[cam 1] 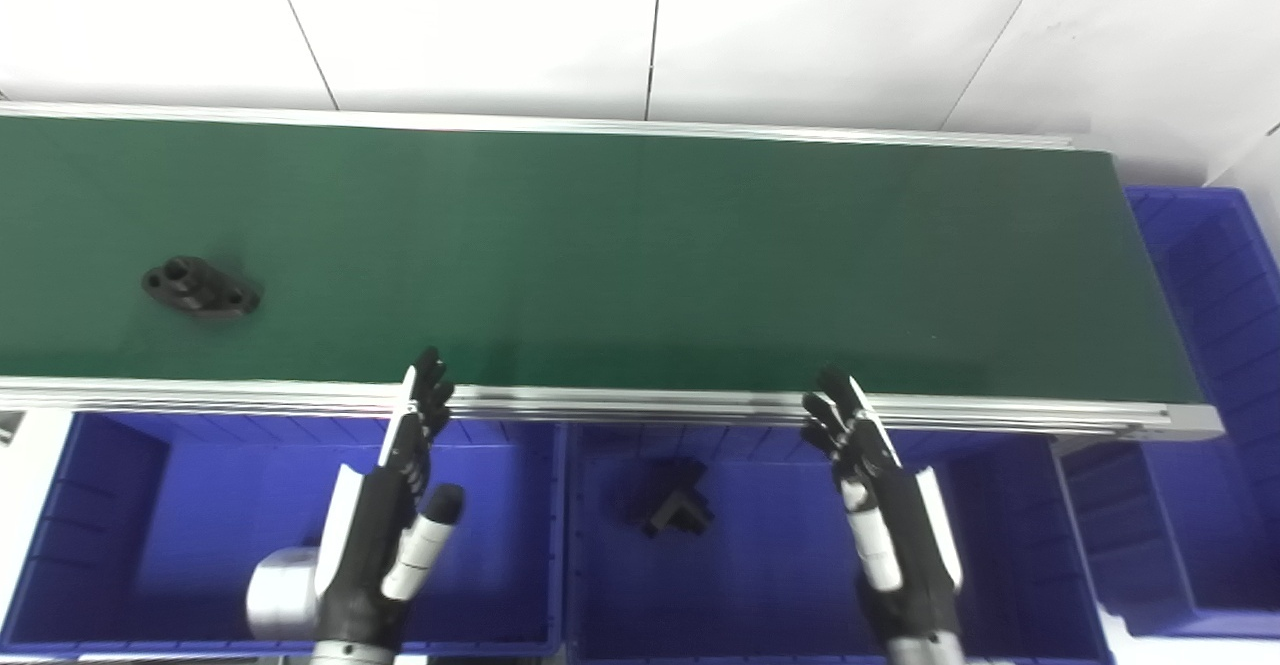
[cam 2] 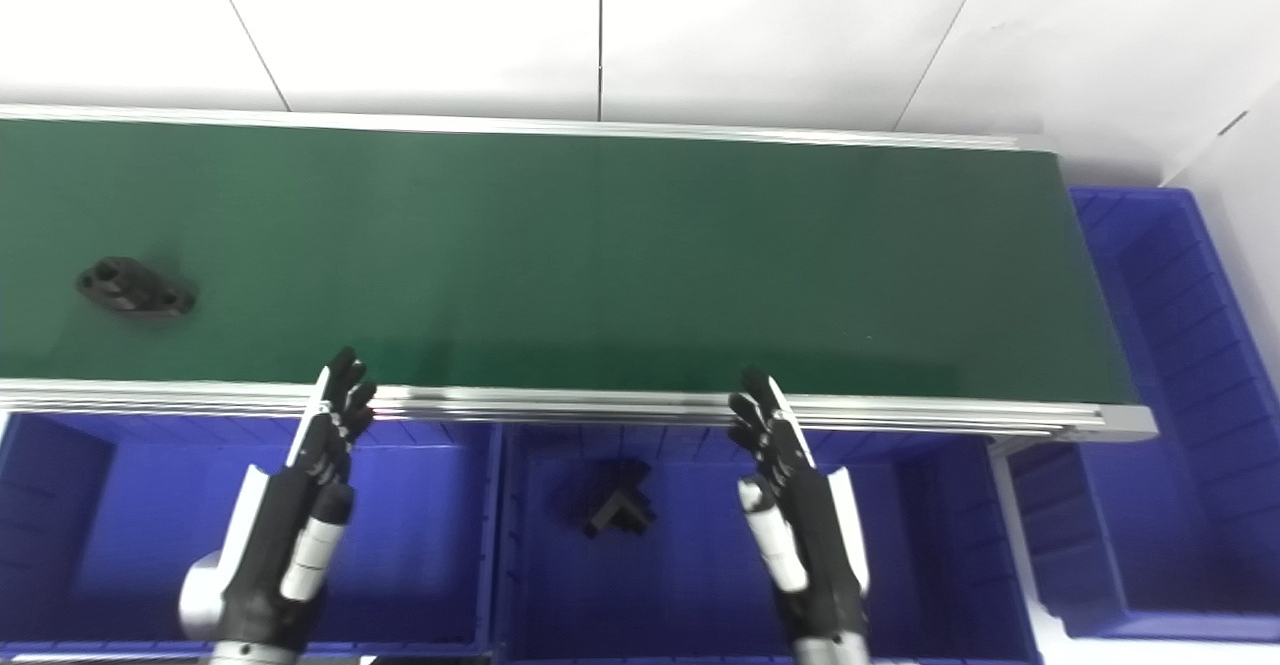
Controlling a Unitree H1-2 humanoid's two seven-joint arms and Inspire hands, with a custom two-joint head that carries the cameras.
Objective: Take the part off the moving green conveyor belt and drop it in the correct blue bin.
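My left hand (cam 1: 385, 525) and right hand (cam 1: 885, 515), fingers apart and empty, hover above the blue bins (cam 1: 130, 525); the part (cam 1: 200, 288) lies far-left on the conveyor belt (cam 1: 640, 245), long axis left-right, nearer my left.

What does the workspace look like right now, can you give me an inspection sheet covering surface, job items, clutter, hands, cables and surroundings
Surface: green belt with metal rails, bare except for one part.
Job's things: black flanged part lies on the belt at far left; left bin holds a white round part; middle bin holds a black L-shaped piece; right bin sits at the belt's end, contents not visible.
Clutter: nothing seen.
Hands: left hand open over the left bin, fingers toward the belt; right hand open over the middle bin; neither holds anything.
Cables: nothing seen.
Surroundings: white wall panels behind the belt.
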